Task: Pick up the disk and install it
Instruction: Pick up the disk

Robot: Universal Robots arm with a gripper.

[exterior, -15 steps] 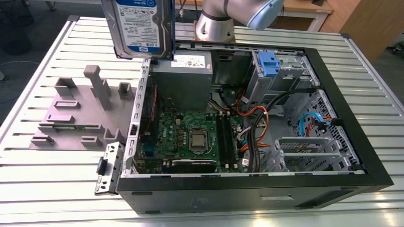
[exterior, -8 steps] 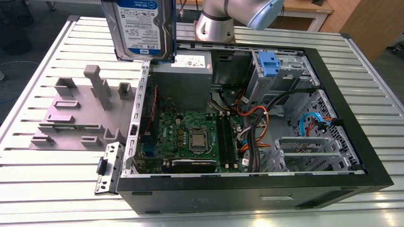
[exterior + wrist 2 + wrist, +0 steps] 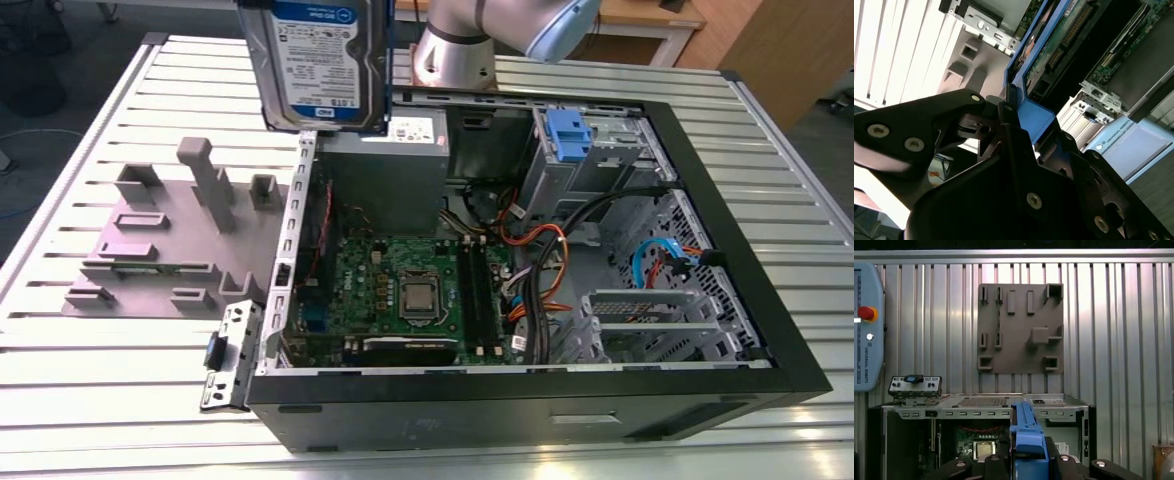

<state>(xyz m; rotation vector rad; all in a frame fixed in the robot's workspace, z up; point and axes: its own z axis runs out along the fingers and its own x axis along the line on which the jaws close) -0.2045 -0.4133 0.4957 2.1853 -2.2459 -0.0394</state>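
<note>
a: how far is the task taken?
b: the disk (image 3: 320, 60) is picked up and held high over the far edge of the case (image 3: 534, 405), toward the exterior view's left. its blue rail is clamped in the jaws of the gripper (image 3: 1029, 457). installing is not done.
a: what room is left?
b: open air is seen around the disk. the case rim and the cage (image 3: 566, 135) lie below, well apart.
</note>
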